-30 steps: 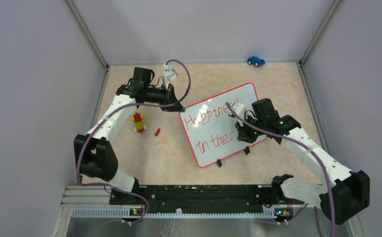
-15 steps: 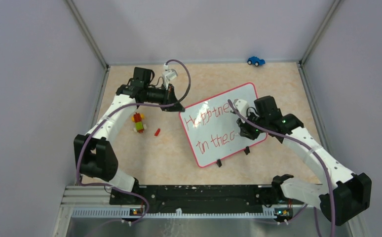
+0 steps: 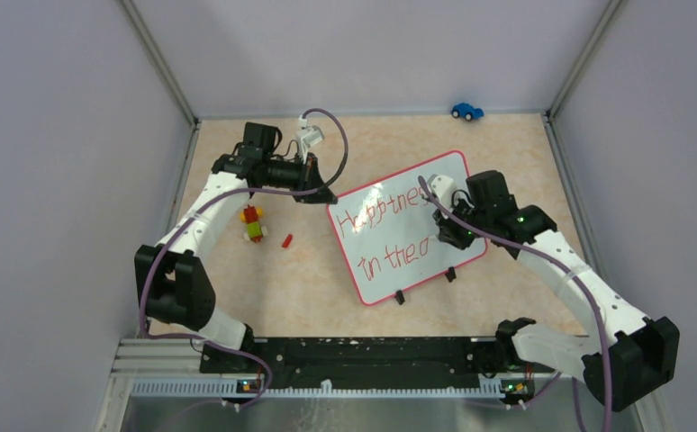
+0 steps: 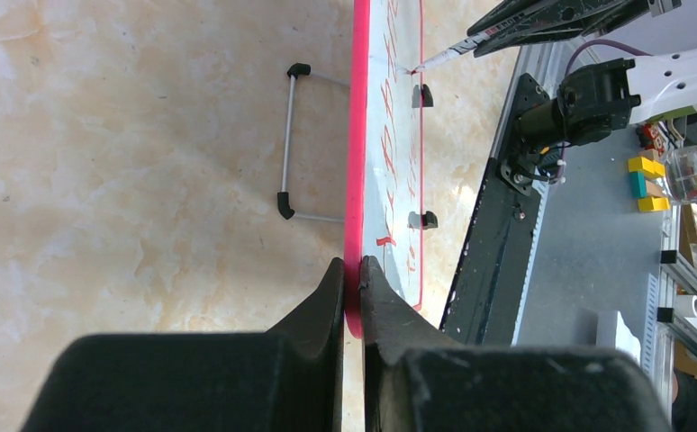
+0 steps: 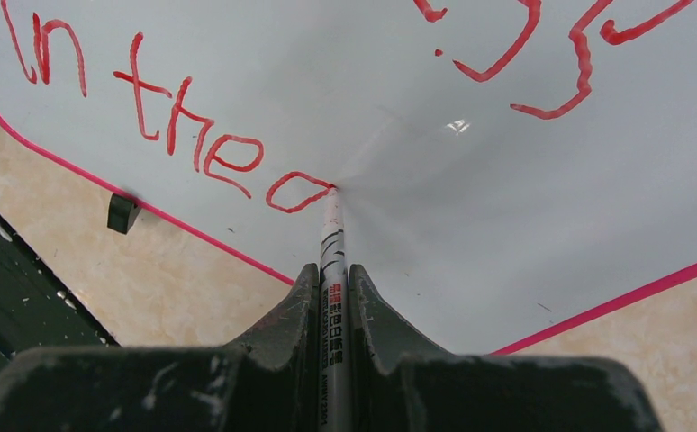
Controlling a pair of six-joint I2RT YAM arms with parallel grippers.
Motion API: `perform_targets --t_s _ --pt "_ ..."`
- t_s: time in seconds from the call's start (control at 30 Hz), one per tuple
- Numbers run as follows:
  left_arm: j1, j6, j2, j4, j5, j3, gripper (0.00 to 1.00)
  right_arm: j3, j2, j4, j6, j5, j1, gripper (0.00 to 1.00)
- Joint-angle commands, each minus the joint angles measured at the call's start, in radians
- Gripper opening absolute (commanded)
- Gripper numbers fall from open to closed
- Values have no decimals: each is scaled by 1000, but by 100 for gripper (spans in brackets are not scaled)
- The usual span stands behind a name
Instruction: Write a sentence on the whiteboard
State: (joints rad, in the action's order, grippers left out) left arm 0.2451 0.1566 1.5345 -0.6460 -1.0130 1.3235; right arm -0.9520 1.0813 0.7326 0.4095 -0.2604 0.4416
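The whiteboard (image 3: 448,171) stands tilted on two black feet at mid table, with a red-pink frame. The sentence (image 3: 381,216) reads "Happiness" on the top line and "in the" plus a round letter below, also in the right wrist view (image 5: 192,135). My left gripper (image 3: 325,196) is shut on the board's top left frame edge (image 4: 352,263). My right gripper (image 3: 450,234) is shut on a white marker (image 5: 331,243). The marker's red tip touches the board at the right end of the round letter. In the left wrist view, the marker tip (image 4: 414,68) meets the board edge-on.
A blue toy car (image 3: 466,111) sits at the back wall. A red, yellow and green block stack (image 3: 253,223) and a small red piece (image 3: 286,240) lie left of the board. A wire stand (image 4: 286,144) shows behind the board. A black rail (image 3: 354,355) runs along the near edge.
My right gripper has moved the marker a little right and up, closing the open curve after "the" into a round letter. The left gripper and the board have not moved.
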Motion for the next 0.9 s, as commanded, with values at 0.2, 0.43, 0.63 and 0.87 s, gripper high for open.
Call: perform_targets --t_s 0.2,0.43,0.63,0.87 --pt "39 38 44 -57 34 -46 0 55 -9 3 28 -28 -10 0" --pt "39 36 49 -57 35 -43 0 73 -33 6 32 -10 -11 0" --pt "39 35 50 -58 34 -41 0 2 -53 35 35 -25 -11 0" --pt "38 38 43 -64 34 -39 0 -41 -67 46 53 -13 -33 0"
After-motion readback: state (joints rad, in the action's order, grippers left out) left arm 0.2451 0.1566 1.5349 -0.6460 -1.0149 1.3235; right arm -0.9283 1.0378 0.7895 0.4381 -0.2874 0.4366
